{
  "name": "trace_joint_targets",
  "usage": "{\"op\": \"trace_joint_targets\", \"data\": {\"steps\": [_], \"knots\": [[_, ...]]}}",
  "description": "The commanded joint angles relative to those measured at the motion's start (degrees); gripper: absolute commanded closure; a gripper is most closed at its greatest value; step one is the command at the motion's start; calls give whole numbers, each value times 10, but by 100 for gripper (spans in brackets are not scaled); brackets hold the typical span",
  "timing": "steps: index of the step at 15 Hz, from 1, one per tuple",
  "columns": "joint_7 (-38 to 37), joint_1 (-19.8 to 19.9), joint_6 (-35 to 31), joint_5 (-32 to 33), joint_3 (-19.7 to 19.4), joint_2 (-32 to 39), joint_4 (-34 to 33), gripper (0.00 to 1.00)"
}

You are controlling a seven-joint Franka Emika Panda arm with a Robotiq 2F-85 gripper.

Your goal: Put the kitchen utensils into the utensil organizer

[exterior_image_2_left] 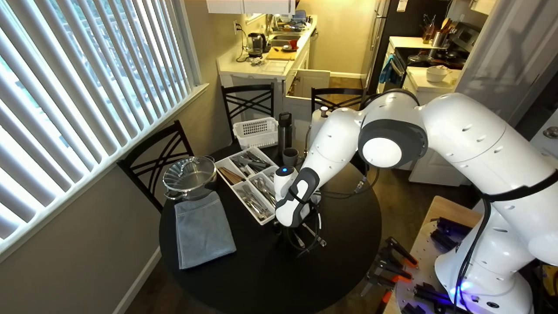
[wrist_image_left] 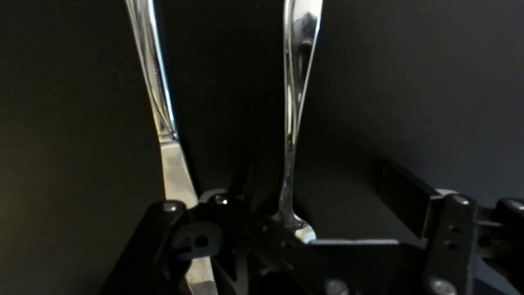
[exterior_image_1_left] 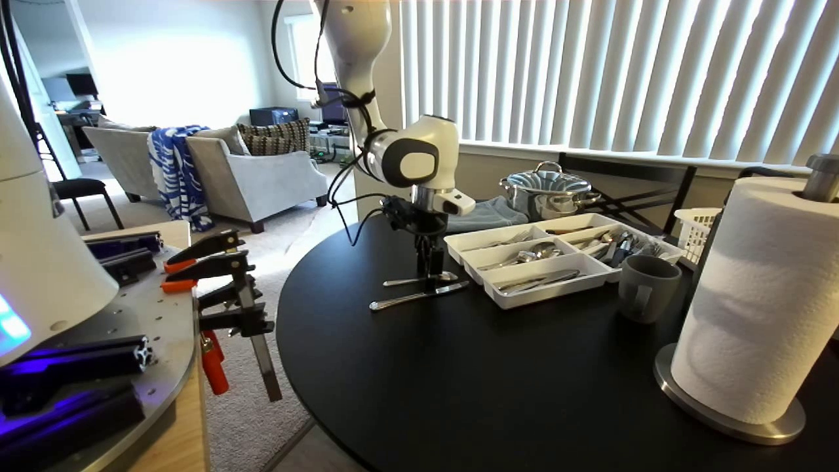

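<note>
On the round black tabletop (exterior_image_1_left: 491, 380), in an exterior view, can make out a white shallow rectangular plastic organizer tray (exterior_image_1_left: 557, 292), split into long compartments. In the front compartment, find slim silver knife-like pieces (exterior_image_1_left: 539, 280); in the next one back, silver metal spoons (exterior_image_1_left: 544, 249). Near the tray, lying flat on the tabletop, note a slim silver metal knife (exterior_image_1_left: 401, 301) and a narrow-necked silver metal utensil (exterior_image_1_left: 402, 282), with a black two-fingered gripper (exterior_image_1_left: 427, 280) pointing down over both. Also find a dark grey round cup (exterior_image_1_left: 632, 292) near the tray and, behind the tray, a shiny round metal pot (exterior_image_1_left: 544, 206) under a clear glass lid (exterior_image_1_left: 547, 180).

In an exterior view, in the tray's corner compartment toward the pot, see slender brown sticks (exterior_image_2_left: 231, 175); in the adjoining compartment, mixed dark and silver utensils (exterior_image_2_left: 256, 164); in two shorter ones, silver cutlery (exterior_image_2_left: 253, 203). Beyond the tray, see a white rectangular plastic basket (exterior_image_2_left: 257, 140); cannot tell its contents. Can barely make out the gripper beneath the white jointed robot arm (exterior_image_2_left: 324, 155).

In the wrist view, see the gripper with fingers (wrist_image_left: 405, 196) apart, one to each side of the narrow-necked utensil; cannot judge contact with the closer finger. See the knife outside that gap, partly covered by the gripper.
</note>
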State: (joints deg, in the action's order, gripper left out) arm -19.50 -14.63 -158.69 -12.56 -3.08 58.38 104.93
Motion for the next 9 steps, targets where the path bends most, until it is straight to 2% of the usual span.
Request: {"op": "trace_joint_targets", "data": {"steps": [1, 8, 9], "knots": [[-24, -4, 4, 9, -5, 6, -2, 51], [-29, -11, -5, 10, -9, -5, 10, 97], [-30, -12, -5, 10, -10, -6, 11, 99]]}}
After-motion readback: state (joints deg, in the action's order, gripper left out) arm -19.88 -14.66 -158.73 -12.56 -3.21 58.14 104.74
